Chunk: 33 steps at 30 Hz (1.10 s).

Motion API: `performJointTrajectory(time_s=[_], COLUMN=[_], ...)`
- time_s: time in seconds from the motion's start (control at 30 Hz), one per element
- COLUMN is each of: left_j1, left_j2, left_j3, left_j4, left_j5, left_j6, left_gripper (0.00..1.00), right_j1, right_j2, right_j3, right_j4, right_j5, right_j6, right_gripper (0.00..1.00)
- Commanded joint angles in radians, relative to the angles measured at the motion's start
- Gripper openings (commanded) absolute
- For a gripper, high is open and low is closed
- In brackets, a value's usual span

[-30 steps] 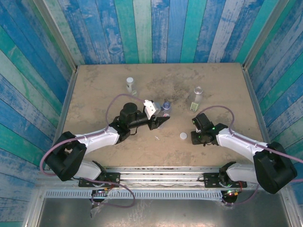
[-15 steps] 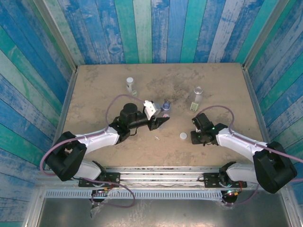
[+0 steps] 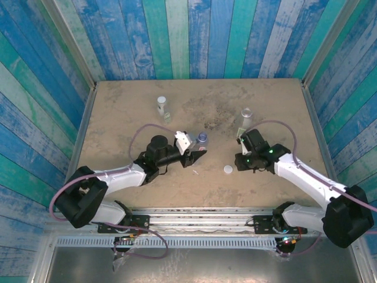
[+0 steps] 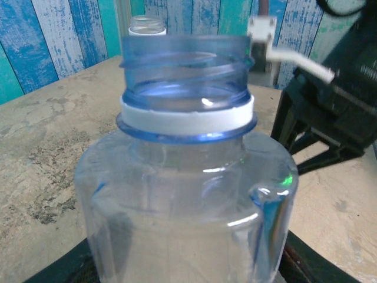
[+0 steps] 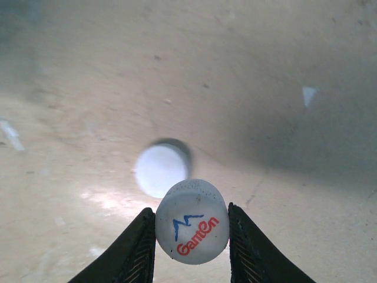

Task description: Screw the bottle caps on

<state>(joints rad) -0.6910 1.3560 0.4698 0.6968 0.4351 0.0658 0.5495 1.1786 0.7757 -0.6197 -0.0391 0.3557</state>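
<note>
Three clear bottles and two white bottle caps are visible on a sandy table [image 3: 277, 100], which is walled by blue and green planks [image 3: 177, 35].

The far-left bottle [image 3: 162, 106] and the far-right bottle [image 3: 244, 120] stand free, well apart, the far-left one with bare table around it. The middle bottle [image 3: 202, 139] has an open threaded neck with a white ring below it. The left gripper [image 3: 199, 150] is clamped around this bottle's body, its dark fingers showing low on either side in the left wrist view.

The right gripper [image 5: 192, 236] is closed narrowly on the held cap [image 5: 192, 221], pinching its sides. The cap's face carries red lettering and a blue mark. The loose cap [image 3: 228, 170] lies flat on the table between the two grippers, just left of the right one and touching nothing.

A small white scrap [image 3: 194, 173] lies near the left gripper. Metal rims [image 3: 84, 135] edge the table left and right. The far strip of table below the back wall is open, as is the near middle.
</note>
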Motion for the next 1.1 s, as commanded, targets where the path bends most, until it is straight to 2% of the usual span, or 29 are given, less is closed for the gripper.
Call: performJointTrajectory(time_s=[0.0,0.1,0.33,0.5,0.7,1.07], left_j1=[0.004,0.005,0.006,0.005,0.005,0.004], left_j2=[-0.023,0.001,0.046,0.082,0.125,0.14], left_j3=[-0.012,-0.015,0.014,0.046,0.081,0.132], left_j4=[0.104,0.125,0.063,0.038,0.043,-0.042], left_j5=[0.009,0.013,0.038,0.08,0.133,0.189], left_j6=[-0.026,-0.031,0.025,0.045,0.042,0.086], left_gripper=[0.55,0.54,0.55,0.54,0.54,0.53], right_j1=[0.005,0.005,0.005,0.004,0.005,0.024], right_j2=[-0.01,-0.002,0.035,0.061,0.106,0.157], right_j3=[0.096,0.187,0.39,0.482,0.546,0.567], right_j4=[-0.102,-0.147,-0.216,-0.221,-0.217,-0.19], right_j5=[-0.111,-0.154,-0.281,-0.366,-0.429,-0.453], right_j6=[-0.041,-0.053,-0.07,-0.069,-0.063,-0.061], right_gripper=[0.34,0.35,0.35,0.35,0.35,0.35])
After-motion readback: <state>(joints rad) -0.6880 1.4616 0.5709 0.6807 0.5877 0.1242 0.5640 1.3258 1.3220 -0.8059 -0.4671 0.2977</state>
